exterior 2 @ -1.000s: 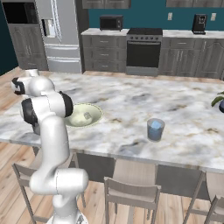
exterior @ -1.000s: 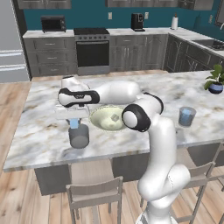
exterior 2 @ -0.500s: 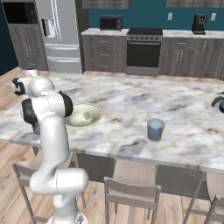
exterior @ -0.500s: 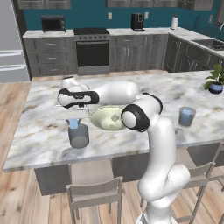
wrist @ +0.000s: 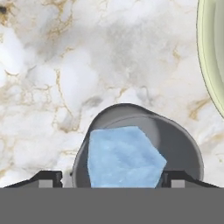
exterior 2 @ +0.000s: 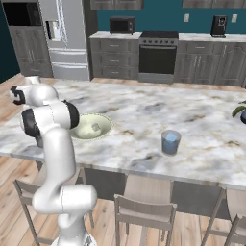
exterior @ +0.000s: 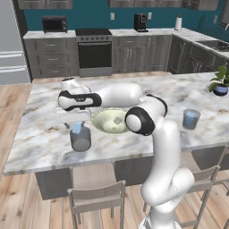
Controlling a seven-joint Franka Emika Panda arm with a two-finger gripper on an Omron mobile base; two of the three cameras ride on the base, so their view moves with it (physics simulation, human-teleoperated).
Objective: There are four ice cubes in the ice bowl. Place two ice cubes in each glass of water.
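Since a second ago the jaws have been parted wide, and the cube (wrist: 124, 156) is seen loose between the fingertips (wrist: 47, 178), over the mouth of the glass (wrist: 183, 144) directly beneath the gripper (exterior: 74, 121). Release seems made (a drop into the water is likely). Beside the gripper the bowl (exterior: 103, 127) holds one cube (exterior: 117, 120); the second glass (exterior: 191, 119) stands well apart.
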